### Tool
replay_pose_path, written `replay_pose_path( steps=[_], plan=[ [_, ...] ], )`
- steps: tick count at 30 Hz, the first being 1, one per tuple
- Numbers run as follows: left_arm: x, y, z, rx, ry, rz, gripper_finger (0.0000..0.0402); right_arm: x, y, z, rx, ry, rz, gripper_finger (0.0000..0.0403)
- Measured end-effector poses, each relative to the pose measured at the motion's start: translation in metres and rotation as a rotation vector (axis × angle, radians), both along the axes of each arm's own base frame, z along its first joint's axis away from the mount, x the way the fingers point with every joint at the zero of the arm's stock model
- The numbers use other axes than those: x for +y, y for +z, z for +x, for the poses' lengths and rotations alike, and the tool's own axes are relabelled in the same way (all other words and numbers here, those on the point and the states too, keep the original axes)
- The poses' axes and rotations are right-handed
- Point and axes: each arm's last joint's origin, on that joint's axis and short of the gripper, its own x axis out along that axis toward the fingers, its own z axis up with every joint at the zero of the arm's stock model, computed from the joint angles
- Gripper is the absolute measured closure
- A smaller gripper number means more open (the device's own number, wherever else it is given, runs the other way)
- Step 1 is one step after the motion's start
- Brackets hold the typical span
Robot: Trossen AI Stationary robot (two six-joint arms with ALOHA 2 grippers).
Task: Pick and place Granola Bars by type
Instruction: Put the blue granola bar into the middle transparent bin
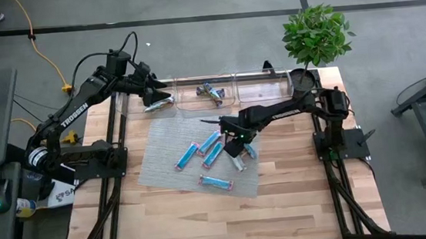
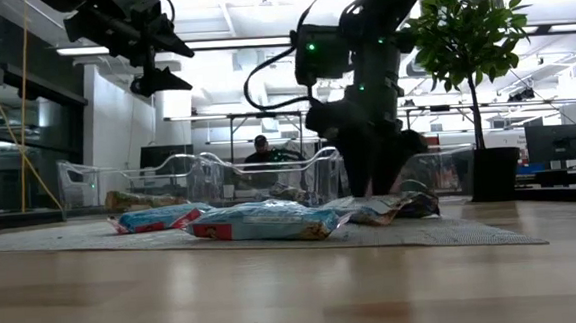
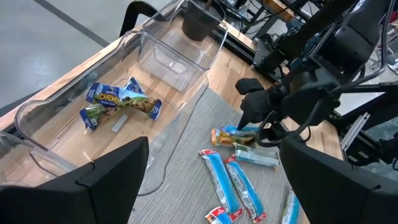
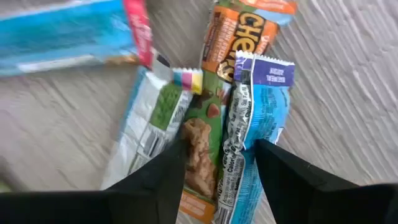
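Observation:
Several bright blue granola bars with pink ends (image 1: 210,141) lie flat on a grey mat (image 1: 163,170). Beside them is a small heap of mixed bars (image 4: 205,143): one orange-and-green, one light blue, one silvery-white. My right gripper (image 4: 217,155) is open, low over this heap, its fingers on either side of the green and light blue bars; I cannot tell whether they touch. Two blue and yellow-green bars (image 3: 121,102) lie in the middle clear bin (image 1: 211,92). My left gripper (image 3: 211,155) is open and empty, above the left bin (image 1: 146,102).
Three clear bins stand in a row along the table's far edge; the right one (image 1: 260,84) shows nothing inside. A potted plant (image 1: 315,33) stands at the far right corner. Bare wood lies near the table's front edge (image 1: 229,219). A person sits in the room behind (image 2: 260,148).

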Motion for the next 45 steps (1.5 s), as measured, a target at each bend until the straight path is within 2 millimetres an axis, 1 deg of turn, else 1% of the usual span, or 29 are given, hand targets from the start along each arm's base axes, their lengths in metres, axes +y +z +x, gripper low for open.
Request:
replay_pose_path(
  steps=[14,22,28,45],
  plan=[
    [0.000,0.000,0.000,0.003,0.006,0.002,0.0044,0.000,0.002,0.013,-0.133,-0.001,0.020,0.0222],
    [0.000,0.000,0.000,0.003,0.005,0.002,0.0044,-0.002,0.002,0.012,-0.128,-0.009,0.023,0.0222],
    [0.000,0.000,0.000,0.003,0.005,0.001,0.0044,-0.002,0.001,0.005,-0.044,-0.054,-0.001,0.0222],
    [0.000,0.000,0.000,0.003,0.005,0.001,0.0044,-0.005,0.001,0.004,-0.038,-0.036,-0.070,0.0222]
  ],
)
